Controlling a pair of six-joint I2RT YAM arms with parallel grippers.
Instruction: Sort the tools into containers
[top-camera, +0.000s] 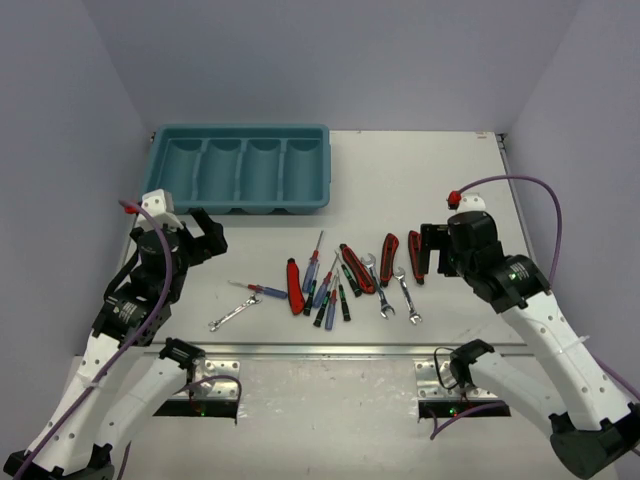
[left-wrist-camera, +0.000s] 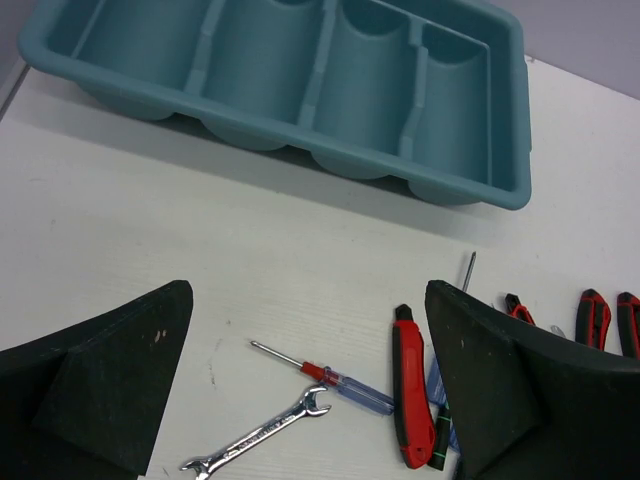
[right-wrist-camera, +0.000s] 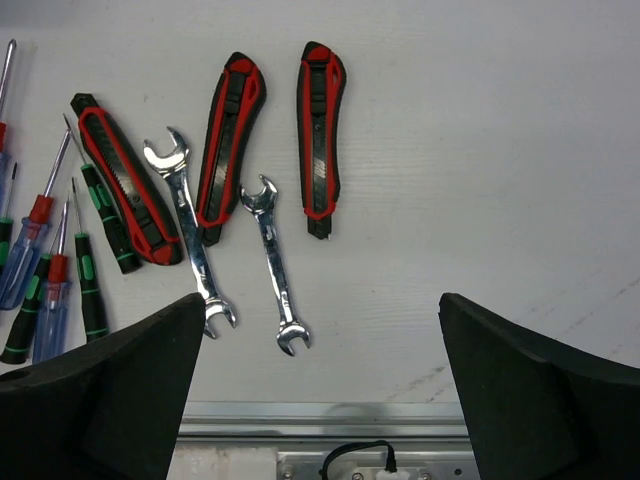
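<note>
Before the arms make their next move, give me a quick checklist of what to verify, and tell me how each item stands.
1. The left claw is open and empty: ok.
2. The right claw is open and empty: ok.
3. All four compartments of the teal tray are free of tools: ok.
4. The lone wrench below the left claw lies clear of the red-and-blue screwdriver: ok.
5. The screwdriver cluster is spaced for a single pick: not ok, they are packed tight together.
6. Which compartment each kind of tool belongs in: cannot tell, nothing marks them.
</note>
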